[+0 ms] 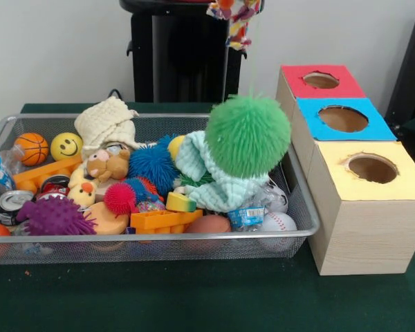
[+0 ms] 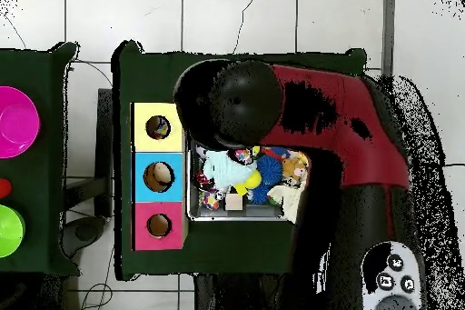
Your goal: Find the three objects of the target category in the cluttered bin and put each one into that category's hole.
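The small white cloth with multicoloured dots (image 1: pixel 234 19) hangs in the air from the front view's top edge, above the bin's back. My gripper holds it from just above that edge. In the overhead view the red arm (image 2: pixel 336 125) and its black head (image 2: pixel 227 102) cover all but a part of it. The wire-mesh bin (image 1: pixel 194 237) is full of clutter. The cream waffle cloth (image 1: pixel 107 121) lies at its back left. The mint-green waffle cloth (image 1: pixel 214 181) lies at the middle right, under a big green spiky ball (image 1: pixel 247 135). The yellow-topped hole (image 1: pixel 372 168) is in the nearest box, on the right.
The blue-topped hole (image 1: pixel 343 118) and red-topped hole (image 1: pixel 321 79) are behind the yellow one. The bin also holds spiky balls (image 1: pixel 53 216), plush animals (image 1: pixel 107 164), a basketball (image 1: pixel 32 147), a smiley ball (image 1: pixel 66 145), cans, orange blocks and a baseball (image 1: pixel 280 221). The black pedestal (image 1: pixel 187 55) stands behind.
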Controlling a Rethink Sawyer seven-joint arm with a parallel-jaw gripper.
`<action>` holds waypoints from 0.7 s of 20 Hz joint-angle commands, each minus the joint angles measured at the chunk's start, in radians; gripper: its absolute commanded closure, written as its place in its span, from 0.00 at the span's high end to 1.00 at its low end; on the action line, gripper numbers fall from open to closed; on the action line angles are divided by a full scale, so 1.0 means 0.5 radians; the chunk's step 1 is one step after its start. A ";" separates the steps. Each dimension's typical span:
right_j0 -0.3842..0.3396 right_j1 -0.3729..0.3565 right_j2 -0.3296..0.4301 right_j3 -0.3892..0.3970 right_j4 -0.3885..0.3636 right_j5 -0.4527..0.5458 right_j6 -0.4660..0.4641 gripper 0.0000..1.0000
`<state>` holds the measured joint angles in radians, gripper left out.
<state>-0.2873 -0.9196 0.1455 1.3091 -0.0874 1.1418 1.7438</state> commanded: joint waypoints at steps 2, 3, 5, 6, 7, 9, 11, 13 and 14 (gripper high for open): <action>-0.046 0.285 0.238 -1.047 -0.151 1.595 0.130 0.00; -0.038 0.349 0.279 -1.237 -0.194 1.777 0.143 0.00; -0.026 0.447 0.343 -1.487 -0.259 1.997 0.148 0.00; -0.022 0.474 0.357 -1.555 -0.275 2.048 0.154 0.00; -0.022 0.483 0.358 -1.567 -0.267 2.046 0.164 0.00; -0.026 0.442 0.310 -1.441 -0.229 1.889 0.166 0.00; -0.038 0.311 0.207 -1.040 -0.147 1.501 0.152 0.00; -0.044 0.188 0.121 -0.601 -0.082 1.066 0.145 0.00; -0.039 0.148 0.095 -0.449 -0.076 0.891 0.149 0.00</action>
<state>-0.2916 -0.7958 0.2094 0.8240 -0.1394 2.0165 1.7438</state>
